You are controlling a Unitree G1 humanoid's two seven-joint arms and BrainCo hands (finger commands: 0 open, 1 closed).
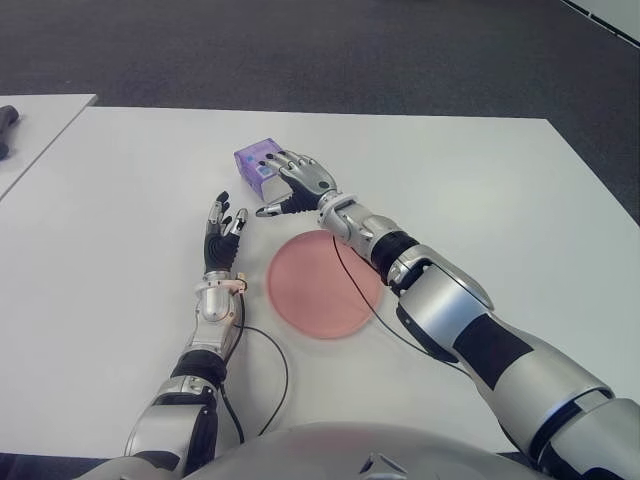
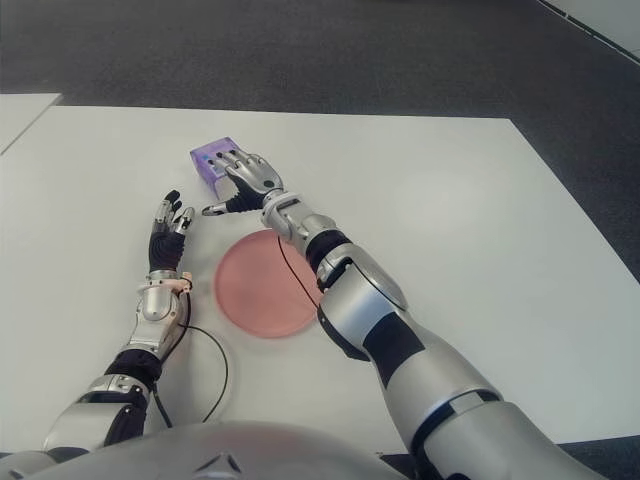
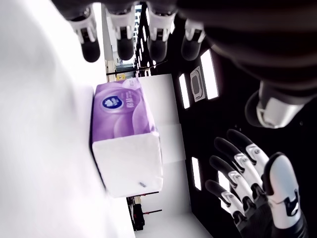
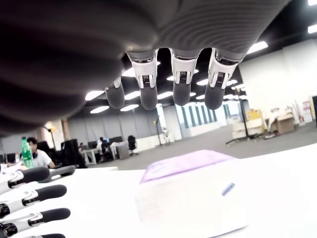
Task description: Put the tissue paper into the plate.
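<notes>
Lying nearest on the smooth white table [image 1: 520,190], the flat round pink plate [image 1: 322,285] holds nothing. Just left of the plate, the black-fingered left hand [image 1: 220,235] shows, fingers straight and released. Beyond the plate, the silver right hand [image 1: 295,180] hovers spread above the soft purple-and-white rectangular tissue pack [image 3: 126,144], grasping nothing; its round logo is unreadable.

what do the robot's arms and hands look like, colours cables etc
Both arms wear silver shells with black joint sections. The right hand has silver finger segments with black tips; the left hand is mostly black, above a silver wrist cuff. A thin black cable runs along each forearm.
</notes>
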